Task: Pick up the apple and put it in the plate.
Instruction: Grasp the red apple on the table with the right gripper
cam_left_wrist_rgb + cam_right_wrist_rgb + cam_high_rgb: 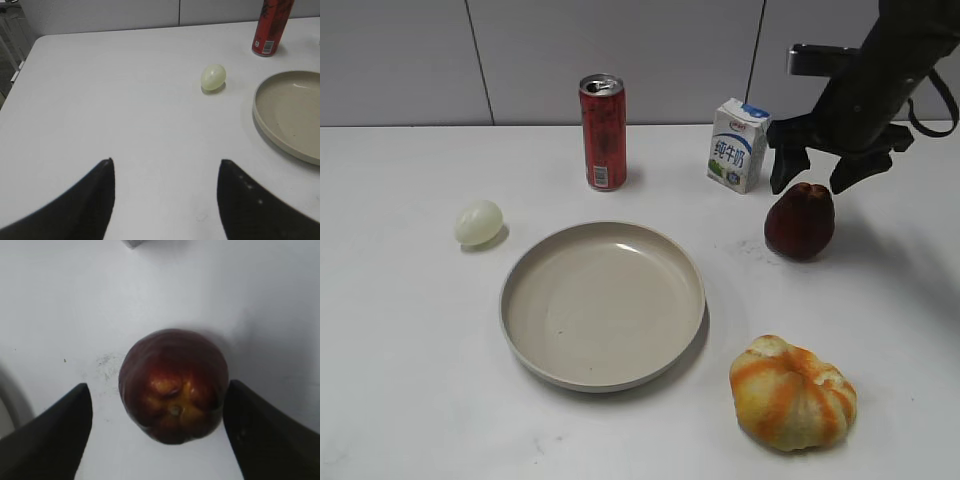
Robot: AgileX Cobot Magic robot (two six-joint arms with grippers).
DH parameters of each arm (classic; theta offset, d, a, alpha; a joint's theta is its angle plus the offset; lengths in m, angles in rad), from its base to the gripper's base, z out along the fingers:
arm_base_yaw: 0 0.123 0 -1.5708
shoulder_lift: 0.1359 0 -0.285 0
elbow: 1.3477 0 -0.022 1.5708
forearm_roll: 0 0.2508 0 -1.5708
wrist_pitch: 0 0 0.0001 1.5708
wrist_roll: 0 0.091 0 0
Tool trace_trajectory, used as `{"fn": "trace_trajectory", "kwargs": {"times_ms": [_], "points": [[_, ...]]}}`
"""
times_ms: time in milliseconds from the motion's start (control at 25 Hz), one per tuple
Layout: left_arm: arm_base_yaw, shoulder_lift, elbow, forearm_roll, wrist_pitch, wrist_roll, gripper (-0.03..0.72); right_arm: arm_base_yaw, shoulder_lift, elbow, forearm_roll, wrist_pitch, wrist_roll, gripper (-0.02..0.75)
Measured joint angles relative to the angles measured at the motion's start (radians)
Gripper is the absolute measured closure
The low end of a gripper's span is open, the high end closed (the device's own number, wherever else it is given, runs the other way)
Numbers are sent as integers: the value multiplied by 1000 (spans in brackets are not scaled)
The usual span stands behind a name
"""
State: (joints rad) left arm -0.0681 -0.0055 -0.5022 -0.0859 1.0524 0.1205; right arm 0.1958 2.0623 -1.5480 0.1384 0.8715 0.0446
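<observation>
We hover our right pincer (817, 180) spread wide above the apple (801, 220), which stands on the tabletop (410, 340) right of the plate (602, 304), near the milk carton (737, 145). Left pincer (165, 200) spread too, idle. The risk: that tapered, lumpy fruit may tip or squirt out if we close off-centre.

Lab: bare white table (410, 400), panelled wall (410, 60)

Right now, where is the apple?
In the exterior view the apple sits on the table right of the plate, in front of the milk carton, directly under the open right gripper.
</observation>
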Motion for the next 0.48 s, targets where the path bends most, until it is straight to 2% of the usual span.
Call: {"fn": "trace_trajectory", "kwargs": {"times_ms": [480], "points": [[0,0,0,0,0,0,197,0,72,-22,-9,58,42,147]]}}
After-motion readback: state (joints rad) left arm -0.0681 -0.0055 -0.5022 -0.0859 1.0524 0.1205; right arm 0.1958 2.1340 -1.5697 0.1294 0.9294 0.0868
